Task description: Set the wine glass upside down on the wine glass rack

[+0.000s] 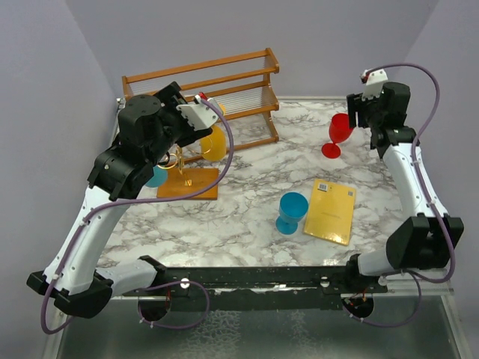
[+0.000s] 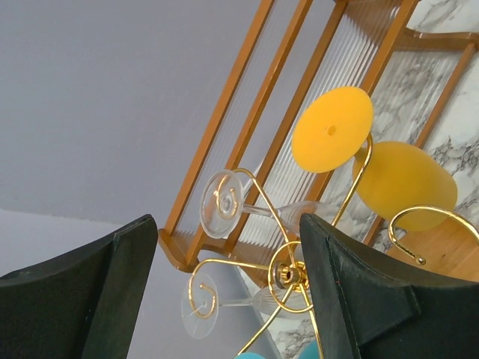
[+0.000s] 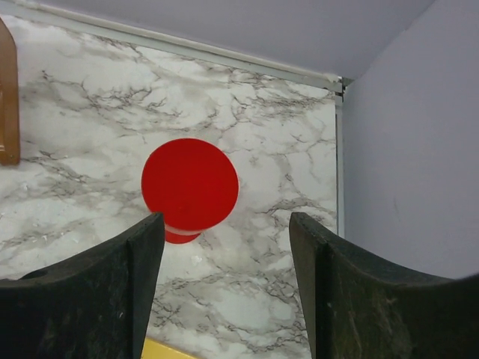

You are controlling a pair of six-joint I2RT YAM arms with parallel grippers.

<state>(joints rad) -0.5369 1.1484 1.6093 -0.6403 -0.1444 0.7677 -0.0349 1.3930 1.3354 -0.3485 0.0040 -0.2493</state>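
Right gripper wide open, empty, above red wine glass, upper right of overhead frame. Left gripper open, empty, at rack, centre-left. Centre on stem before closing.

My corner: pale walls and marble

I work on a white tabletop veined in grey like marble, closed in by plain, pale lavender-grey walls: a back wall, a left wall and a right wall, all bare. A thin light-coloured rim runs along the tabletop's far edge and meets the side rim in the far right corner. At the back left stands a two-tier shelf of orange-brown wooden slats with ribbed clear panels, close to the back wall. The light is soft and even, and the shadows on the marble are faint. Below the near edge lies a grey mottled surface; I cannot tell whether it is floor.
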